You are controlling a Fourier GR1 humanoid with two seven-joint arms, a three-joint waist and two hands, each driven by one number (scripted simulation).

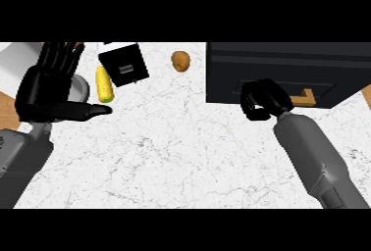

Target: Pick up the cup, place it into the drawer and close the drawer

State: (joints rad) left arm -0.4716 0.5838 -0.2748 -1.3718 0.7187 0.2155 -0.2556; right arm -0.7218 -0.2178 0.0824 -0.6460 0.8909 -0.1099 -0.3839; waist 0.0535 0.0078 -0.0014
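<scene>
Near the marble counter's (181,157) left edge, a grey rim (82,89), perhaps the cup, shows behind the open left hand (45,95), while the right hand (262,100), curled on nothing visible, covers part of the drawer (290,63) front.

Bare counter (181,147) centre (drawer (290,63) at right)

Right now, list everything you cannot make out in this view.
Head view:
- Cup: not plainly seen. A grey object sits mostly hidden behind the left hand.
- Right hand: the hand itself hides whatever it may hold.
- Drawer: cut off by the top and right edges, inside not shown, front partly covered by the right hand.
- White object: cut off at the top-left corner.
</scene>
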